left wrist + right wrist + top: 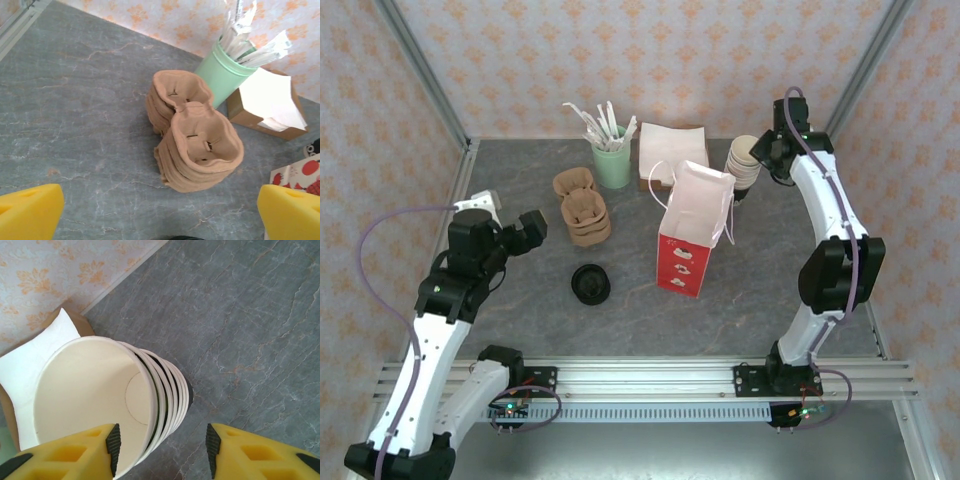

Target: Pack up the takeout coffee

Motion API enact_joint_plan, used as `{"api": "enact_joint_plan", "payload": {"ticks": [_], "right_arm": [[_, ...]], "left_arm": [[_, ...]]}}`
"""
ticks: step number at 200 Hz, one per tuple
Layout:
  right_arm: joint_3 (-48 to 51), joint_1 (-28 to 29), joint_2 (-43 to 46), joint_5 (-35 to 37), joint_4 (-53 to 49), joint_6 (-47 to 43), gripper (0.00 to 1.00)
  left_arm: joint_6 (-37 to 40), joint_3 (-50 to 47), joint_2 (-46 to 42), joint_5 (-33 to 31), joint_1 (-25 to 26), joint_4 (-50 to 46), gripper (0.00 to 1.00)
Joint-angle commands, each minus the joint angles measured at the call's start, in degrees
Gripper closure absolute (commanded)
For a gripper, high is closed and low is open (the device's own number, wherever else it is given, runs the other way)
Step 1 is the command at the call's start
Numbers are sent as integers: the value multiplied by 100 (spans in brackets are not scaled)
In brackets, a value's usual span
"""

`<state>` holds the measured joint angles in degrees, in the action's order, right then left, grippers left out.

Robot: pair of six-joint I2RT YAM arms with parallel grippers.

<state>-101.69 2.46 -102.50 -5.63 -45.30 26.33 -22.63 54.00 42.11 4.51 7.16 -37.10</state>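
Left of paper bag (692, 235), takeout coffee (590, 285), apparently upright, long axis vertical

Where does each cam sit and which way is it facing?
Top external: above, behind the bases, looking down on the table; both arms show.
Left wrist: looks down at the carrier stack; left gripper open at bottom edge.
Right wrist: over the cream cup stack; right gripper half open.
Shared: napkin box in all three.
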Motion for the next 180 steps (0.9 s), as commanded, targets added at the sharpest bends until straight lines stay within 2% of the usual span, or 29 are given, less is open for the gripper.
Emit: {"api": "enact_joint_plan", "payload": {"ticks": [1, 43, 95, 118, 152, 180], "right_arm": [[-297, 0, -133, -34, -221, -117, 53], [-472, 9, -331, -57, -282, -138, 61], [-686, 62, -473, 15, -374, -224, 77], [-757, 88, -528, 41, -405, -254, 78], [-775, 110, -567, 133, -455, -261, 73], [-800, 121, -604, 150, -445, -268, 78]], "left_arm": [[134, 60, -150, 156, 34, -187, 0], [175, 93, -167, 65, 33, -377, 0], [197, 112, -185, 23, 33, -396, 0], [207, 115, -200, 15, 32, -403, 0], [233, 135, -238, 2, 40, -440, 0], [242, 130, -273, -18, 32, -469, 0]]}}
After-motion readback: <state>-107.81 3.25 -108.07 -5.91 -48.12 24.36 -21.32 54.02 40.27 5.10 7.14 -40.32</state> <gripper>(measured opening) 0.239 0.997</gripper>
